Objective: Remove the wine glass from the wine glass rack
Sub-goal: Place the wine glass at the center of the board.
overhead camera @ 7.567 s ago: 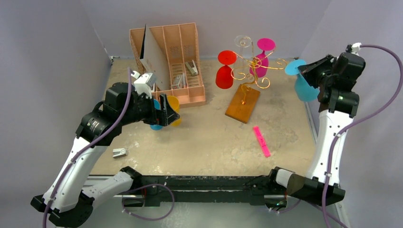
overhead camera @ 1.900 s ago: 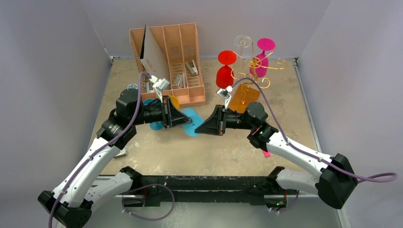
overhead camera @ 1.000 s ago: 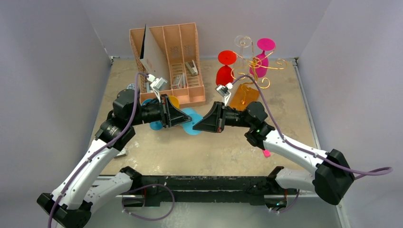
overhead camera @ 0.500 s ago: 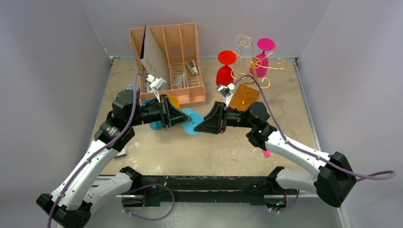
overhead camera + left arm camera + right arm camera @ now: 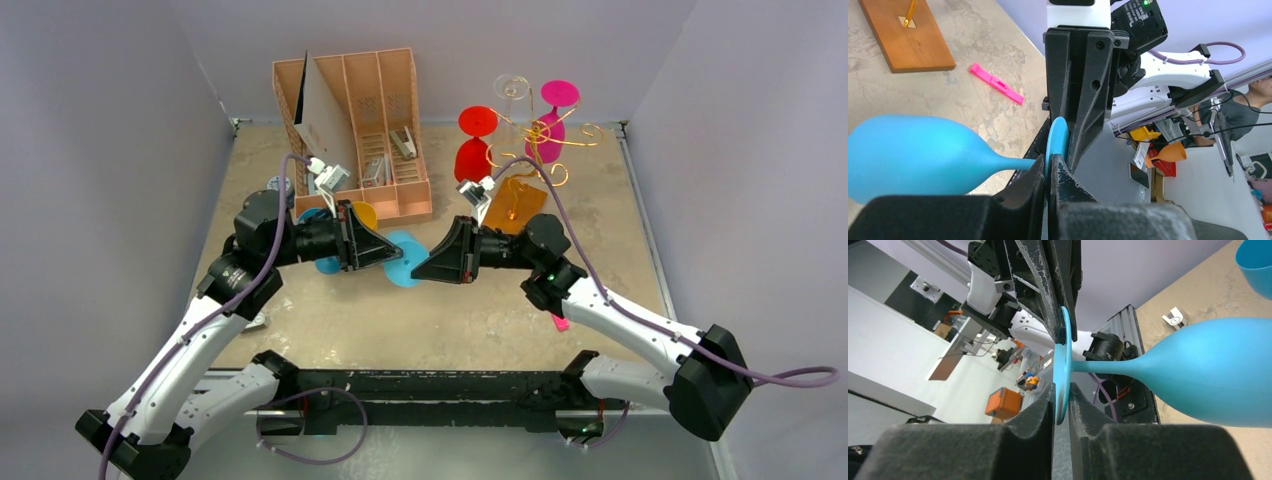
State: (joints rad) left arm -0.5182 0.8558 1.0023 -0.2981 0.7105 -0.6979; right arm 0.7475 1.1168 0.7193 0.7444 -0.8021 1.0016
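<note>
Wine glass (image 5: 913, 155), blue: foot pinched edge-on by left end effector (image 5: 1049, 167); right end effector (image 5: 1062, 395) straddles same foot from opp. side, pressing or not, cannot tell. Glass hangs upside down over counter (image 5: 500, 300), apart from wine glass rack (image 5: 518, 212).

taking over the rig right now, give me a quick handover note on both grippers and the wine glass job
Left gripper: shut on the round foot of the light blue plastic wine glass.
Right gripper: fingers flank the same foot from the opposite side; clamped or loose, cannot tell.
Glass: held upside down between the two arms, away from the gold wire wine glass rack.
Done: this glass is off the rack.
Left: probably let one gripper go and set the glass down. A red glass, a magenta glass and a clear glass hang on the rack.
</note>
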